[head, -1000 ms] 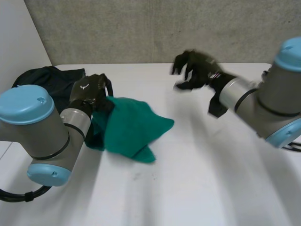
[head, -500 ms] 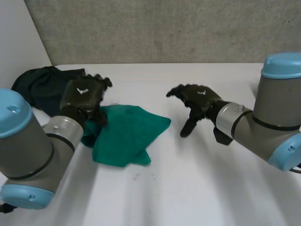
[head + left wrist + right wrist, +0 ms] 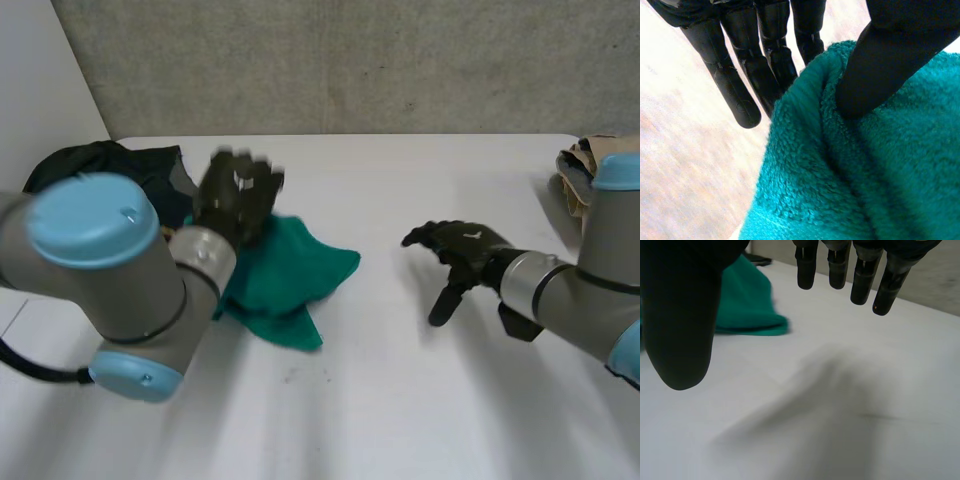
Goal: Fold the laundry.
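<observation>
A green towel (image 3: 290, 280) lies crumpled on the white table (image 3: 380, 400), left of the middle. My left hand (image 3: 235, 200) is at its back left edge. In the left wrist view the thumb (image 3: 885, 65) presses a fold of the towel (image 3: 865, 165) against the straight fingers (image 3: 740, 95) behind it. My right hand (image 3: 460, 250) hovers low over bare table to the right of the towel, fingers spread and straight, holding nothing. The right wrist view has the towel (image 3: 747, 305) beyond the thumb (image 3: 680, 315), well apart from the fingers (image 3: 860, 275).
A heap of dark clothes (image 3: 110, 170) sits at the back left corner, just behind my left arm. A tan garment (image 3: 585, 165) lies at the table's right edge. A grey wall runs along the back of the table.
My right hand has come down from high at the back to low over the table and opened out. My left hand moved rightward over the towel's edge, and the towel shifted slightly.
</observation>
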`<action>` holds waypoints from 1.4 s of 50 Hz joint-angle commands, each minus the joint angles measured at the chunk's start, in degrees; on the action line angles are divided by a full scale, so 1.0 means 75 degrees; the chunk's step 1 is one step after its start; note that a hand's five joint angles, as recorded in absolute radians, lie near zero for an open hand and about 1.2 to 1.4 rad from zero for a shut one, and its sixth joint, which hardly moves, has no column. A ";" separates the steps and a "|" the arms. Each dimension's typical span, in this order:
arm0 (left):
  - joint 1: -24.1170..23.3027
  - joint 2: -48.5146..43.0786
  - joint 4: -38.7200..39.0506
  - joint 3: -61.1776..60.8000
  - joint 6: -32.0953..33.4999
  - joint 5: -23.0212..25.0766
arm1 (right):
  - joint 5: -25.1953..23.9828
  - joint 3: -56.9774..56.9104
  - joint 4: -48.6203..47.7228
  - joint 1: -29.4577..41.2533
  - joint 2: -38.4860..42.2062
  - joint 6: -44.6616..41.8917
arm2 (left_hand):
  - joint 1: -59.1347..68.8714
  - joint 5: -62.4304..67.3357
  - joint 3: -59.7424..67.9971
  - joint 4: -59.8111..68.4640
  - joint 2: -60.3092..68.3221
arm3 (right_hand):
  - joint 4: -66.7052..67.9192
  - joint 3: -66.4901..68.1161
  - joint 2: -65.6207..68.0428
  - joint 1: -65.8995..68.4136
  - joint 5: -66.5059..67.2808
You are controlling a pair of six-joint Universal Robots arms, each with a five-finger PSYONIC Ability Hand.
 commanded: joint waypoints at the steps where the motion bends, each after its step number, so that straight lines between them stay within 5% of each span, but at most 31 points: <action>1: -0.0354 0.1491 -0.0058 0.1034 -0.0742 -0.0064 | 0.0230 -0.0250 -0.0042 -0.0532 -0.0080 0.0319 | 0.2117 0.1984 0.1647 0.1514 0.1547 | -0.0472 -0.0310 -0.0361 -0.0205 -0.0502; 16: -0.0401 0.1539 -0.0702 0.2184 -0.2477 -0.0111 | -0.0273 -0.0578 -0.0042 -0.0427 0.0072 0.4736 | 0.2117 0.1984 0.1647 0.1514 0.1547 | -0.0472 -0.0310 -0.0361 -0.0205 -0.0502; 27: -0.0425 0.1293 -0.0714 0.1961 -0.3848 -0.0123 | -0.0485 -0.2406 -0.0626 0.1716 0.1688 0.7654 | 0.2117 0.1984 0.1647 0.1514 0.1547 | -0.0472 -0.0310 -0.0361 -0.0205 -0.0502; 37: -0.0741 0.1258 -0.0714 0.1844 -0.3978 -0.0134 | -0.0332 -0.3822 -0.2454 0.2877 0.3117 1.0066 | 0.2117 0.1984 0.1647 0.1514 0.1547 | -0.0468 -0.0306 -0.0357 -0.0201 -0.0498; 41: -0.0741 0.1269 -0.0726 0.1821 -0.4106 -0.0134 | -0.0215 -0.4328 -0.2561 0.3217 0.3529 1.0503 | 0.2117 0.1984 0.1647 0.1514 0.1547 | 0.1060 0.1222 0.1171 0.1327 0.1030; 44: -0.0753 0.1281 -0.0749 0.1762 -0.4317 -0.0204 | -0.0133 -0.4504 -0.2573 0.3393 0.3751 1.0527 | 0.2117 0.1984 0.1647 0.1514 0.1547 | 0.2913 0.3075 0.3024 0.3180 0.2884; 47: -0.0741 0.1339 -0.0737 0.1657 -0.4469 -0.0275 | -0.0075 -0.4470 -0.2585 0.3440 0.3857 1.0515 | 0.2117 0.1984 0.1647 0.1514 0.1547 | 0.8833 0.8995 0.8944 0.9100 0.8803; 53: -0.0706 0.1550 -0.0667 0.1282 -0.4482 -0.0298 | 0.0358 -0.4084 -0.2480 0.3207 0.3648 0.9803 | 0.2117 0.1984 0.1647 0.1514 0.1547 | 0.8861 0.9023 0.8972 0.9128 0.8832; 62: 0.0241 0.2172 -0.0083 0.0240 -0.4645 -0.0439 | 0.0933 -0.2267 -0.2233 0.1051 0.1141 0.4449 | 0.2117 0.1984 0.1647 0.1514 0.1547 | 0.8861 0.9023 0.8972 0.9128 0.8832; 70: 0.0489 0.1566 0.0165 -0.0499 -0.5044 -0.0380 | 0.0840 -0.1810 -0.1707 0.0792 -0.0172 0.1189 | 0.2117 0.1984 0.1647 0.1514 0.1547 | 0.8861 0.9023 0.8972 0.9128 0.8832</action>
